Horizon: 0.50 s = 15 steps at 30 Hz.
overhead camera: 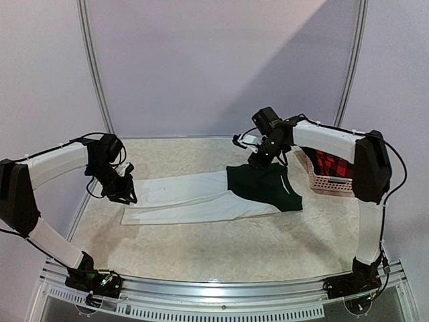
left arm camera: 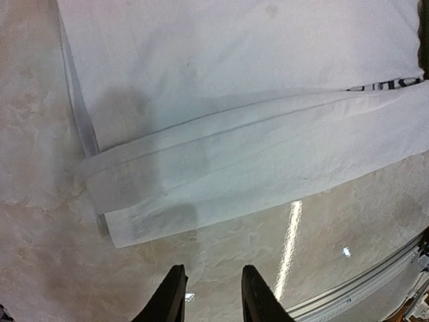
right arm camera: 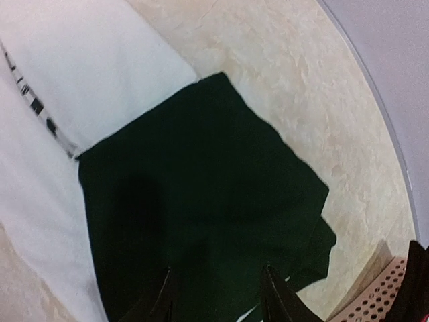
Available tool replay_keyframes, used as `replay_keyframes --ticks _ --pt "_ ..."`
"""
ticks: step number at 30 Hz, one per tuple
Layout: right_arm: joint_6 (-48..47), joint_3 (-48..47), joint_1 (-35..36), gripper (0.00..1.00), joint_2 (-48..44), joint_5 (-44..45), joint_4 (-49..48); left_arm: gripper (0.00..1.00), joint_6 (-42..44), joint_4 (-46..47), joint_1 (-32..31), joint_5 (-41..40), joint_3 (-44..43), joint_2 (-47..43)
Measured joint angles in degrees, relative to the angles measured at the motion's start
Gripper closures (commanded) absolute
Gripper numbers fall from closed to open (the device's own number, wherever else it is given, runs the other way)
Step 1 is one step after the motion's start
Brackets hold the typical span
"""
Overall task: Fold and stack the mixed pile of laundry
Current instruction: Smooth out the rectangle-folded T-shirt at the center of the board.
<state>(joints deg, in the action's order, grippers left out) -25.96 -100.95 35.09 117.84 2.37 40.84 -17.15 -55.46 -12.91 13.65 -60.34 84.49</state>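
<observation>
While flat, green garment (overhead camera: 265, 188) atop cloth (overhead camera: 177, 198).

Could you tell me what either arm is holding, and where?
Nothing: left gripper fingers open beside the white cloth; right gripper fingers open over the green garment.

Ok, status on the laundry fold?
Left gripper open at end of white cloth. Right gripper open above dark green garment lying on it. Checked shirt in basket. Nothing blocking.
</observation>
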Motion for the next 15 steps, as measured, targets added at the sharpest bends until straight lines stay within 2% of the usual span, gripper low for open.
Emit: replay_keyframes --ticks 6,11,15 --pt "-1.6 18.6 -0.3 0.61 -13.8 0.4 -2.6 0.78 0.0 -1.7 -1.3 -0.3 -0.3 2.6" --pt "-2.6 28.1 -1.4 0.63 -15.7 0.3 -4.3 0.79 0.1 -1.9 -2.0 0.9 -0.3 5.6" --pt "-2.7 32.0 -2.2 0.64 -15.5 0.3 -4.9 0.78 0.1 -2.3 -3.1 1.5 -1.4 8.4"
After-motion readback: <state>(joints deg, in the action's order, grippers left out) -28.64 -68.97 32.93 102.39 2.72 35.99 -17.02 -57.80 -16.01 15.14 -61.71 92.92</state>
